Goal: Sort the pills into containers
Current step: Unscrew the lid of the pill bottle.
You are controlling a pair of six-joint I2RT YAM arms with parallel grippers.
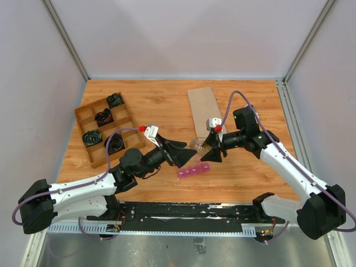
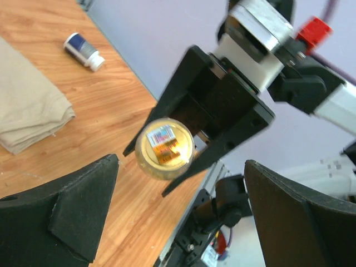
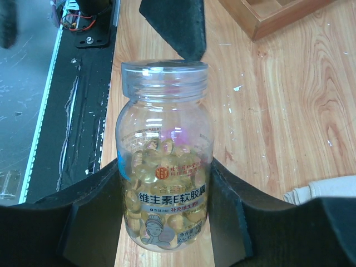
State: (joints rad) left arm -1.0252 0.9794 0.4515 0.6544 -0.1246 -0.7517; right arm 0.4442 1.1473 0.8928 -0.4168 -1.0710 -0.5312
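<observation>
R tool (image 3: 164, 189) clamped on clear bottle (image 3: 164, 119) labelled "维生素E软胶囊", yellow softgels (image 3: 139, 167) inside; L tool (image 2: 181, 167) wide apart.

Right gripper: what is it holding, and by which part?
The right gripper holds the clear pill bottle across its lower, labelled body. The open left gripper holds nothing.

The containers (image 1: 193, 170) form a narrow, translucent pink strip of small square compartments. It lies flat near the table's near edge, about mid-width, slanted with its right end farther away. The pills (image 3: 139, 162) are yellow translucent softgels, gathered at the base end of a clear bottle (image 3: 164, 111) just beyond the strip.
</observation>
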